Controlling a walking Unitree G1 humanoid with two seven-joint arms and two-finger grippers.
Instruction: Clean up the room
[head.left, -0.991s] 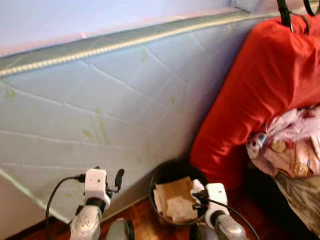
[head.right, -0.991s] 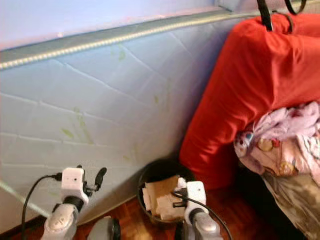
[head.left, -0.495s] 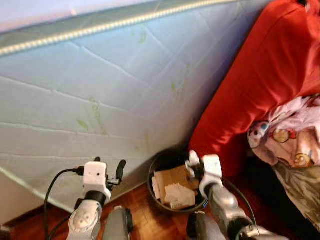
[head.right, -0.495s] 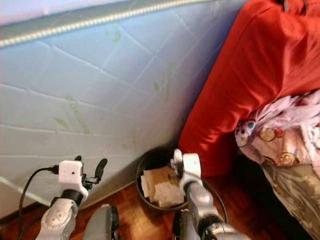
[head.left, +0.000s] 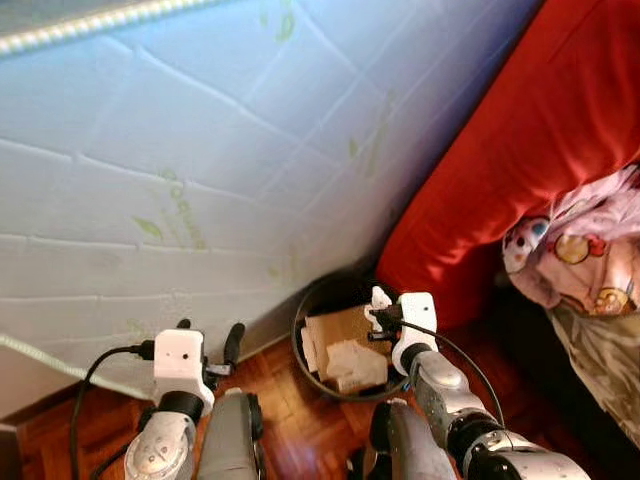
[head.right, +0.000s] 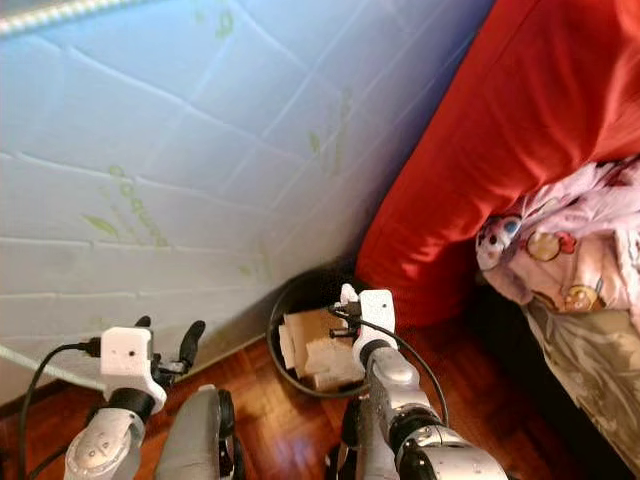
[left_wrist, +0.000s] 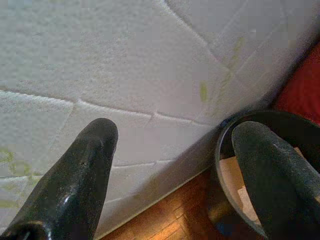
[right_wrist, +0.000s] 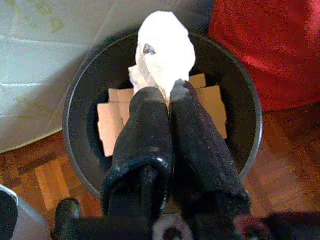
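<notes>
- Crumpled white paper (right_wrist: 165, 50) is the piece of rubbish in hand: the right gripper (right_wrist: 169, 97) pinches it between its two black fingers, which are pressed together on its lower end.
- It hangs directly above the open mouth of the black waste bin (right_wrist: 75, 100), clear of the contents, so the drop has not yet been made.
- Inside the bin lie flat pieces of brown cardboard (head.left: 335, 328) with more pale paper on top, so some rubbish is already collected.
- The bin stands on the wooden parquet floor (head.left: 300, 430), tucked into the corner between the upright pale mattress (head.left: 180, 150) and the big red cushion (head.left: 520, 150).
- Judged from this, the carrying part of this step is done; what is left is to spread the fingers and let the paper fall in.
- The left gripper (left_wrist: 172, 165) is idle, held low beside the mattress, with its two fingers spread wide apart and nothing between them.
- To the robot's right, a heap of pink patterned fabric (head.left: 580, 250) lies against the cushion above some darker cloth; it may need tidying too, so the room as a whole looks far from finished.
</notes>
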